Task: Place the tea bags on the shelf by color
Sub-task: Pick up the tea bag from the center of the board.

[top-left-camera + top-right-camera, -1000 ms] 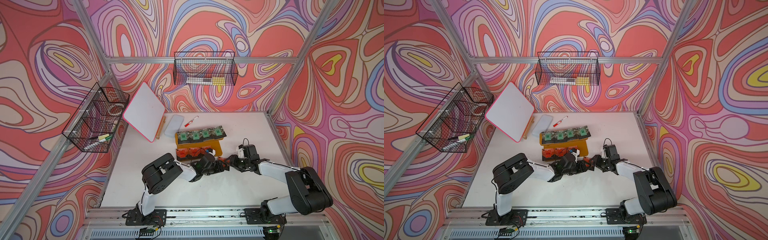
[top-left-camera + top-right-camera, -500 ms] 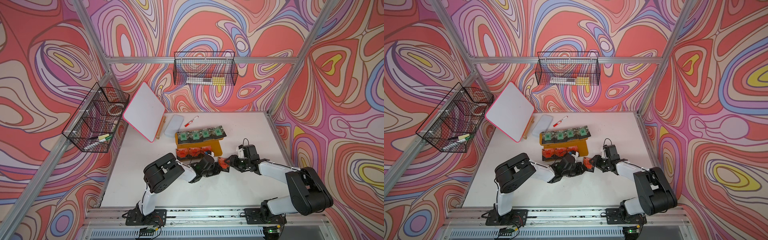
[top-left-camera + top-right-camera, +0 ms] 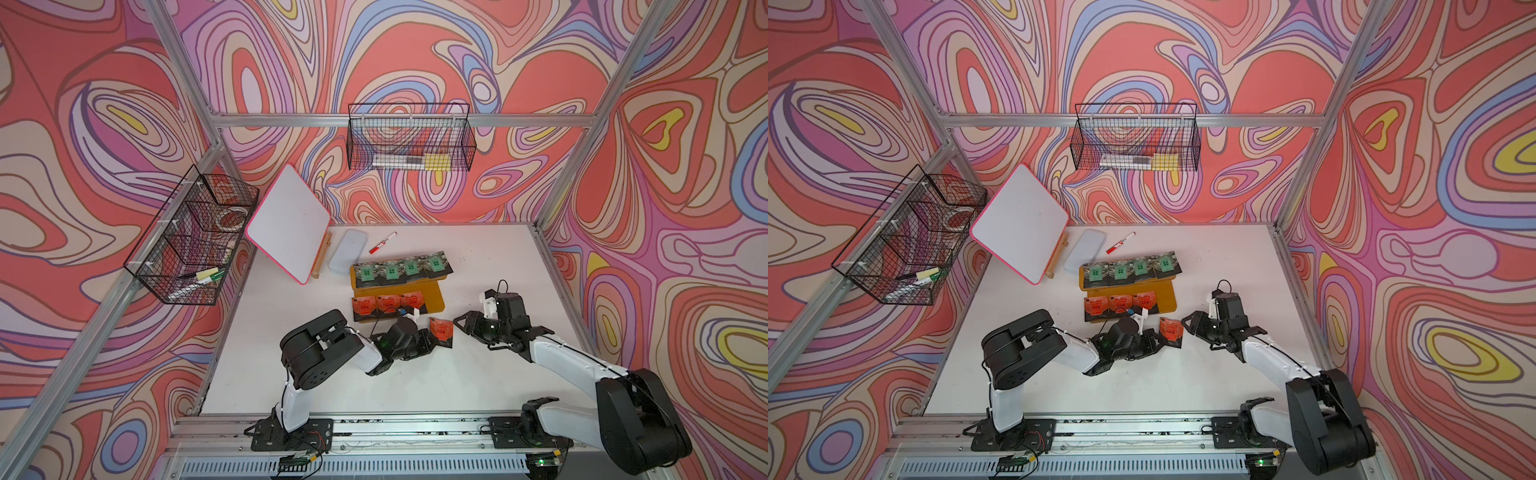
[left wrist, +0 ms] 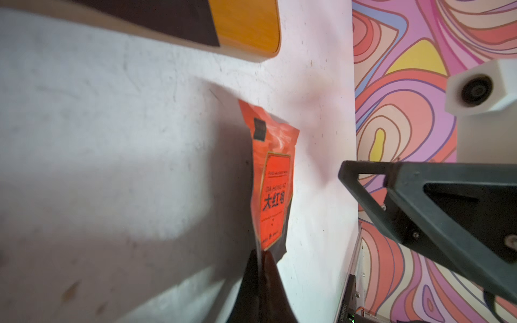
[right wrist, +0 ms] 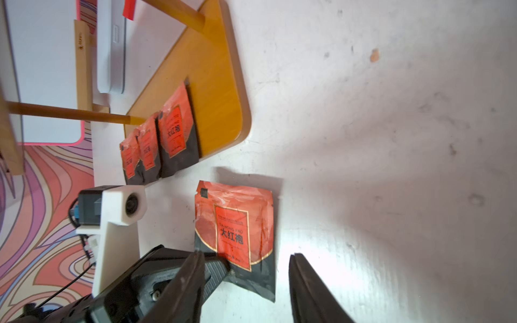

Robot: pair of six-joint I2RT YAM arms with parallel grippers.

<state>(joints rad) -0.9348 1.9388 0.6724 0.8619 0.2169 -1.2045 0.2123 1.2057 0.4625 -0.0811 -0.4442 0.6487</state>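
Note:
The mustard-yellow shelf (image 3: 434,297) (image 3: 1168,296) holds several green tea bags (image 3: 390,271) on its upper step and three orange ones (image 3: 386,305) (image 5: 173,131) on its lower step. A fourth orange tea bag (image 3: 441,329) (image 3: 1171,329) (image 4: 275,179) (image 5: 235,226) is in front of the shelf, just over the table. My left gripper (image 3: 430,336) (image 3: 1158,336) (image 4: 258,254) is shut on its dark bottom edge. My right gripper (image 3: 464,322) (image 3: 1190,324) (image 5: 244,256) stands open just to the right of that bag, its fingers apart from it.
A pink-edged whiteboard (image 3: 286,232) leans at the back left. Beside it lie a white case (image 3: 347,251) and a red marker (image 3: 382,243). Black wire baskets hang on the left wall (image 3: 187,241) and the back wall (image 3: 409,143).
My left gripper has shut on the orange tea bag in front of the shelf. The right gripper stays open and has barely moved.

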